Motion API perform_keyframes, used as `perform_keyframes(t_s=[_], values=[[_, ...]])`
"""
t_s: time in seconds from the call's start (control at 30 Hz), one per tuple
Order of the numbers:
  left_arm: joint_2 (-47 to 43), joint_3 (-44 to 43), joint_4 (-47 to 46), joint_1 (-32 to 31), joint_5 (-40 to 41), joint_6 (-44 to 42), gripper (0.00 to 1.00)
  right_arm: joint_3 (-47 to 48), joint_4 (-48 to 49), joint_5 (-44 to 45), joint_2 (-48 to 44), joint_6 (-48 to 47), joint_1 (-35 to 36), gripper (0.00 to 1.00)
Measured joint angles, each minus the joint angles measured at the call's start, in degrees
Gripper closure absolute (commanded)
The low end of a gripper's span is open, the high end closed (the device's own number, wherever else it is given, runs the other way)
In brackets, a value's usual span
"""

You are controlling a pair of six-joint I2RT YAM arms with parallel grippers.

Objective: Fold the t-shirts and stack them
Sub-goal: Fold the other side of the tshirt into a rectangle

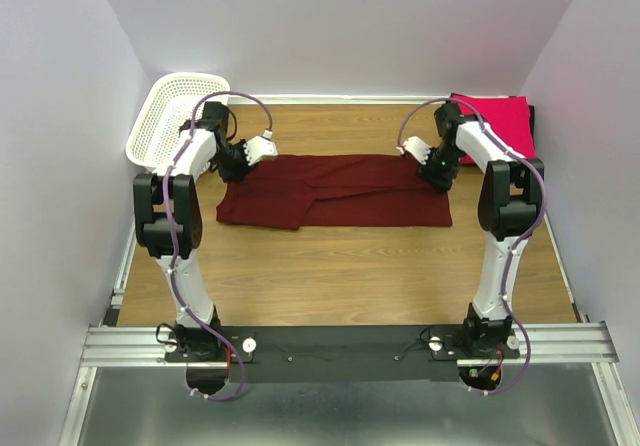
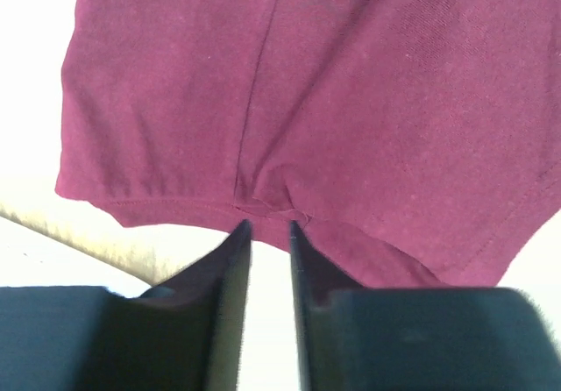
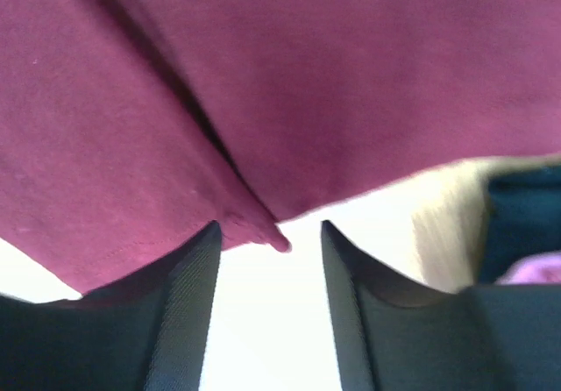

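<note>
1. At the far-left corner of the maroon t-shirt, the left gripper stands with its jaws a narrow slit apart. The tips meet a small pucker in the hem, and bright table shows through the gap, so nothing looks clamped.
2. Over the far-right corner, the right gripper has its jaws spread wider. 1 pointed fold corner of the cloth pokes between the tips, close to 1 finger and free of the other; I judge it unheld.
3. The maroon t-shirt lies as a long, partly folded band across the middle of the wooden table, with 1 arm at each far corner.
4. Handling, as a judgement: light, limp cloth that sags, drags and keeps no shape. Take it by the hem or a doubled fold corner, both ends at once, pinching every layer.
5. Farther out, a pink-red t-shirt lies in the far right corner and a white mesh basket stands in the far left.
</note>
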State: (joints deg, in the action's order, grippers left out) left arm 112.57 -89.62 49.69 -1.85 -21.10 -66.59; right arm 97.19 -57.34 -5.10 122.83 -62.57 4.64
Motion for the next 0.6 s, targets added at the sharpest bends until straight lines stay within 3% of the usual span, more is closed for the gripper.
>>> perform_keyframes(t_s=[0.1,0.27,0.4,0.6], values=[[-0.4,-0.1,0.4,1.6,-1.9,1.4,0.54,2.8,-0.6,-0.7,-0.2,2.8,-0.7,0.39],[-4.0,1.2,3.5,9.1,-6.3,3.1,0.54,4.8,-3.0,-4.7,-2.5,8.9,-3.6,0.41],[-8.7,7.7,4.0,14.5,-8.0,4.5,0.54,4.0,-6.0,-10.1,-4.3,15.4,-7.2,0.42],[-9.6,16.1,2.9,14.5,-10.2,8.2,0.54,-1.3,-7.9,-15.3,-4.3,23.7,-10.0,0.42]])
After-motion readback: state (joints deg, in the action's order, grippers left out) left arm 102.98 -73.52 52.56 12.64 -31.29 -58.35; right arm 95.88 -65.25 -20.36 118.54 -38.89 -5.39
